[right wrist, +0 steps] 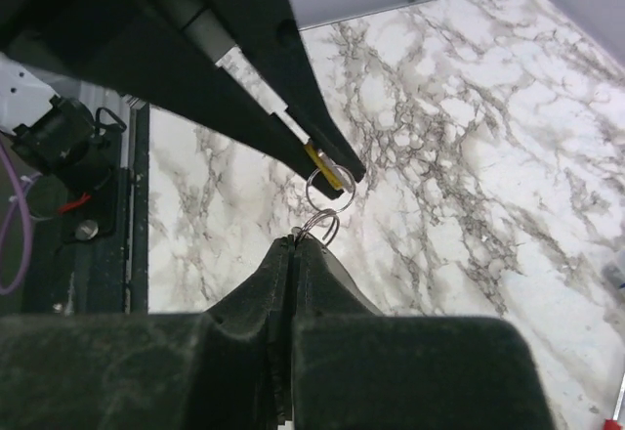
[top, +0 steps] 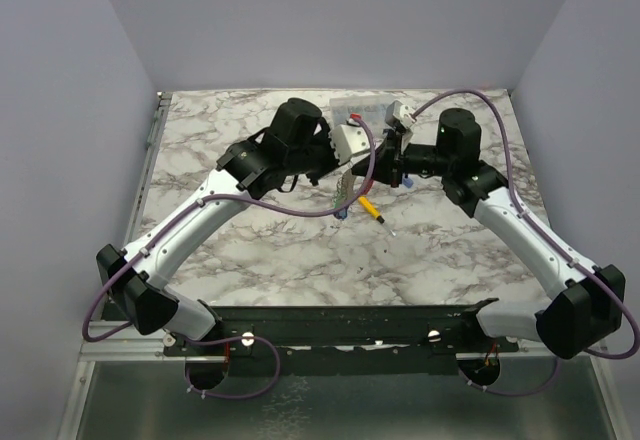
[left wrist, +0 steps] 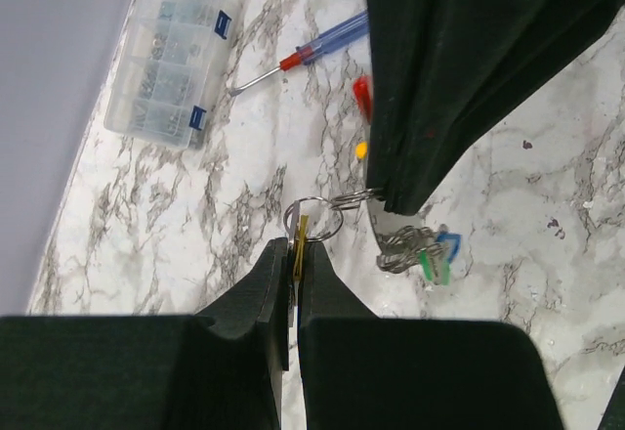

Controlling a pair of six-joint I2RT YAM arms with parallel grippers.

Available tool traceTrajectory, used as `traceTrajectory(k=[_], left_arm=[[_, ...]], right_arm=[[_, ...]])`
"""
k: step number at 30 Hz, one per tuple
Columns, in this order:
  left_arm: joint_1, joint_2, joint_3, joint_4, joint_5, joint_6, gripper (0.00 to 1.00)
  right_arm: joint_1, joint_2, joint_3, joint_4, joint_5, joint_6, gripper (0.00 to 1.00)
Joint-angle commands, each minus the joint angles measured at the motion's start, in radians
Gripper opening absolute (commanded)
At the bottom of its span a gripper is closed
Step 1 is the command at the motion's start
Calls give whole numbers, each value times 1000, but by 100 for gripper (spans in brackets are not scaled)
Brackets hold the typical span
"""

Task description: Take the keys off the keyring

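Note:
My left gripper (left wrist: 295, 242) is shut on a yellow-headed key (left wrist: 301, 233), which hangs on a thin metal ring (left wrist: 313, 217). That ring links to a second ring (right wrist: 321, 223). My right gripper (right wrist: 296, 241) is shut on the second ring and reaches in from above in the left wrist view (left wrist: 391, 198). A green-headed key (left wrist: 431, 270) and a blue-headed key (left wrist: 450, 245) hang below it with a metal bunch. The red strap (left wrist: 362, 96) shows behind. Both grippers meet above the table's middle (top: 365, 175). The left fingers (right wrist: 293, 98) show in the right wrist view.
A red-and-blue-handled screwdriver (left wrist: 317, 46) and a clear parts box (left wrist: 168, 64) lie on the marble table (left wrist: 195, 195) towards the back. A yellow-handled screwdriver (top: 370, 207) lies under the grippers. The grey walls enclose the table on three sides.

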Motion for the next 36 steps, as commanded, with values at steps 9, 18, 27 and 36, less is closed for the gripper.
traceTrajectory(k=[9,18,27,36], left_arm=[[67,-2,4,44,57,-1,0],[47,-60,-60,89,98,99,0],[32,-43,-39,90,104,93,0],[4,-40,-38,104,102,87,0]], right_arm=[[7,-87,-82,-65,-5,-282,0],[7,-44,13,-98,-4,-137,31],[6,20,61,-39,-57,87,37],[15,53,68,-12,-28,201,37]])
